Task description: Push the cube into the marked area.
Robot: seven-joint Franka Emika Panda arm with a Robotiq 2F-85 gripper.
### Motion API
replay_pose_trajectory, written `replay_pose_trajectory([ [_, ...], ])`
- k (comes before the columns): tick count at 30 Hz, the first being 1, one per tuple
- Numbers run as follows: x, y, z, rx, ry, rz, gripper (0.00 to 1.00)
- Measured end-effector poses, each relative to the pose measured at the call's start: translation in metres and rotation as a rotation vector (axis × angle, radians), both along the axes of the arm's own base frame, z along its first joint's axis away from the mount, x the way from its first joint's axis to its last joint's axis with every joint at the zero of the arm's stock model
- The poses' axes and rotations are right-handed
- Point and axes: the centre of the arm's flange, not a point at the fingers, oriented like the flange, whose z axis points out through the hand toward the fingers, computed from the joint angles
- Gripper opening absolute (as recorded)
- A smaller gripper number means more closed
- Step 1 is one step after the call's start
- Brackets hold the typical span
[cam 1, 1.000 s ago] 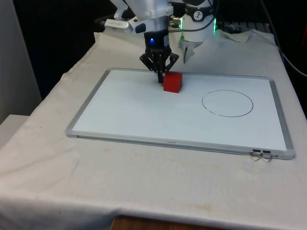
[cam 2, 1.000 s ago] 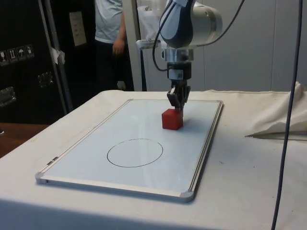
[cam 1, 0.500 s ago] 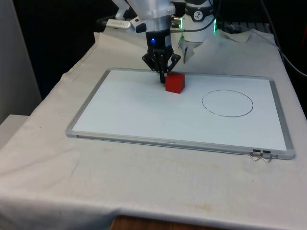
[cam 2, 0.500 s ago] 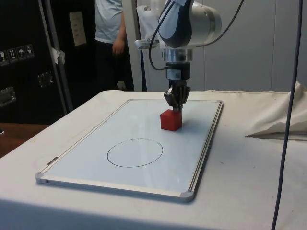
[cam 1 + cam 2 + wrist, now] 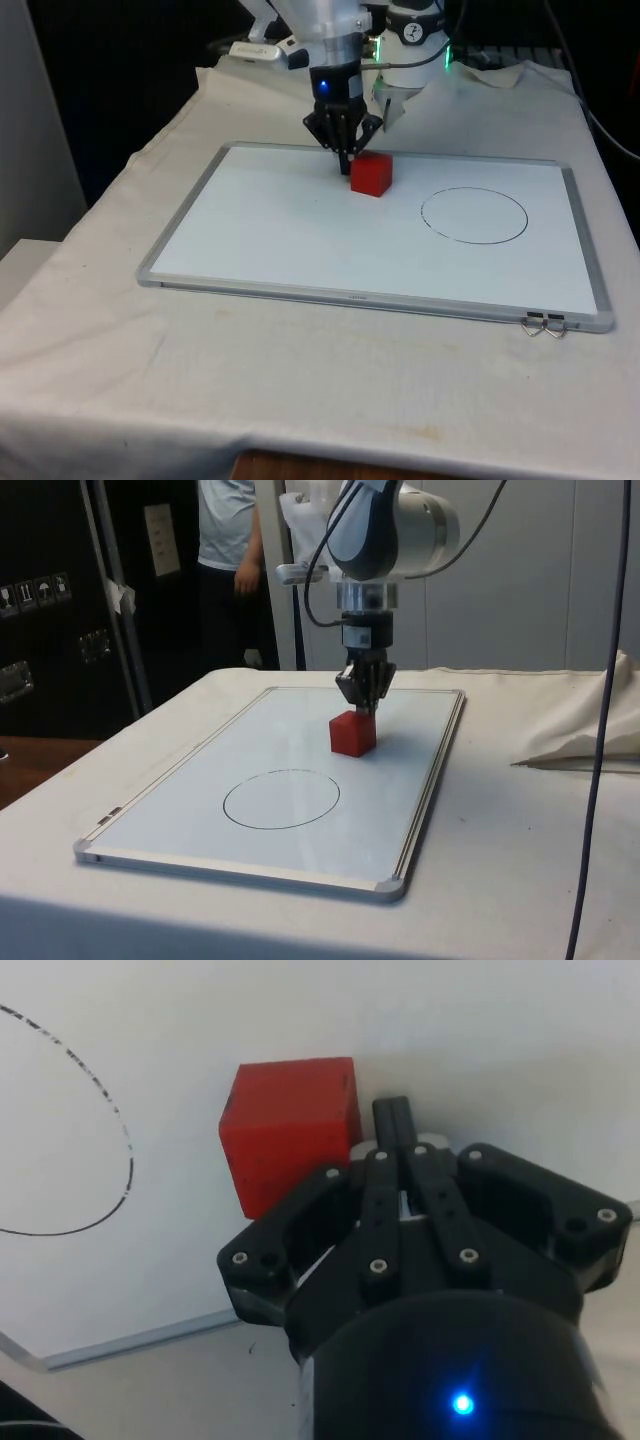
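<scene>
A red cube (image 5: 371, 174) (image 5: 352, 733) (image 5: 288, 1142) rests on the whiteboard (image 5: 260, 230) (image 5: 200, 800). My gripper (image 5: 345, 167) (image 5: 362, 710) (image 5: 392, 1120) is shut, tips down on the board, touching the cube's side toward the front view's left. The marked area is a thin black circle (image 5: 474, 214) (image 5: 281, 798) (image 5: 115, 1130) drawn on the board, to the front view's right of the cube, with a gap of bare board between them.
A bulldog clip (image 5: 543, 324) hangs at the whiteboard's near right corner. Folded cloth (image 5: 580, 735) lies on the table beside the board. A person (image 5: 228, 550) stands behind the table by the dark cabinets.
The gripper has slid toward the front view's right, pushing the red cube a short way closer to the circle.
</scene>
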Motion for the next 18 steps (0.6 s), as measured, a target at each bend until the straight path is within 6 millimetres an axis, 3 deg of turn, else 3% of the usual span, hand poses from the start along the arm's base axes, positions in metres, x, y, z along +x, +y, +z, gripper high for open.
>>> replay_pose_trajectory([
  [18, 0.022, 0.050, 0.005, 0.020, -0.014, 0.005, 0.00],
])
